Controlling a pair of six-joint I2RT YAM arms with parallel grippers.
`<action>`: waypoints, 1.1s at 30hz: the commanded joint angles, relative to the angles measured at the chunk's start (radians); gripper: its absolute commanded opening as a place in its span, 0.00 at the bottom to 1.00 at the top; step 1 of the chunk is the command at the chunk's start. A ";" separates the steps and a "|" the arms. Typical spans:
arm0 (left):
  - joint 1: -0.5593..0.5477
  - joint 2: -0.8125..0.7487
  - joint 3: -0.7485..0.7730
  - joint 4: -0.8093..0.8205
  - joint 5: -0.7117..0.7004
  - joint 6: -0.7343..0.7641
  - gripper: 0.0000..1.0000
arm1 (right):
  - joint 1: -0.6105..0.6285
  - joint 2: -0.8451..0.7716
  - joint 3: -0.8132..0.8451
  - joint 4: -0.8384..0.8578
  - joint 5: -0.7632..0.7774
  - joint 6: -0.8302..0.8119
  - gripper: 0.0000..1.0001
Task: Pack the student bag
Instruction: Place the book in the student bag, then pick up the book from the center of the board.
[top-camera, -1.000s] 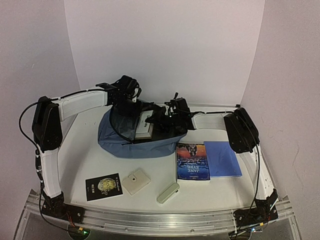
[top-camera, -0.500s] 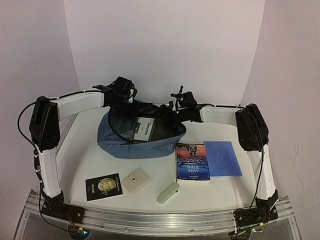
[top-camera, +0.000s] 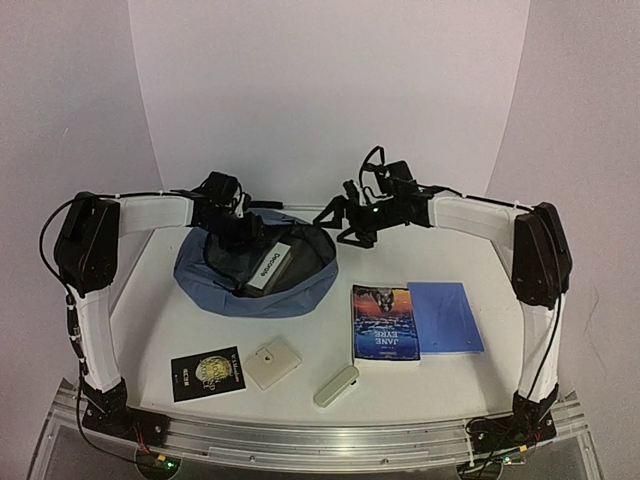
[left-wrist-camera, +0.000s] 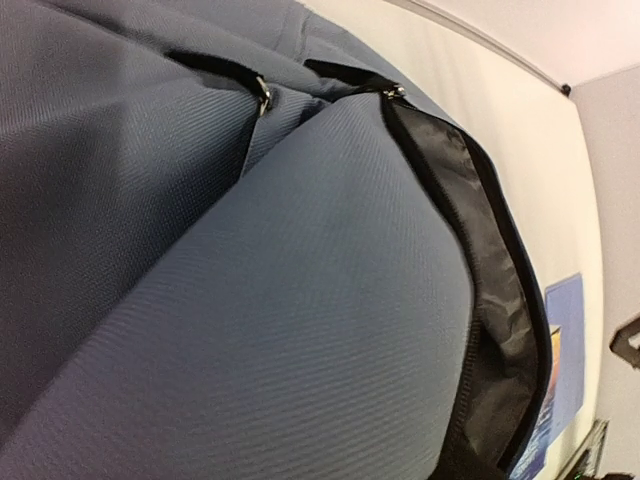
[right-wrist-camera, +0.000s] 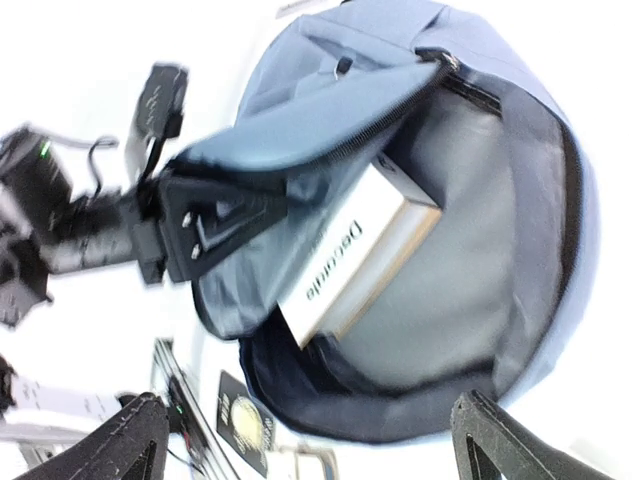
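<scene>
1 book (top-camera: 268, 265) inside student bag (top-camera: 262, 304)

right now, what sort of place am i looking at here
Probably a robot lab workcell, not a real classroom: the left arm and right arm are bolted to an aluminium rail, plain white backdrop panels box in the table, with the student bag as a prop.

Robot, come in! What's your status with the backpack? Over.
Left gripper opening at student bag flap, not clamped on it. Right gripper open, empty, beside bag. White book inside; nothing blocking the opening.
</scene>
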 joint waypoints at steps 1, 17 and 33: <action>0.003 -0.031 0.002 0.023 0.011 -0.008 0.69 | -0.063 -0.160 -0.069 -0.126 -0.025 -0.192 0.98; -0.048 -0.240 -0.030 -0.056 0.021 0.037 0.87 | -0.172 -0.403 -0.383 -0.347 0.001 -0.494 0.98; -0.189 -0.257 -0.029 -0.083 -0.059 0.154 0.86 | -0.174 -0.446 -0.496 -0.397 0.008 -0.558 0.96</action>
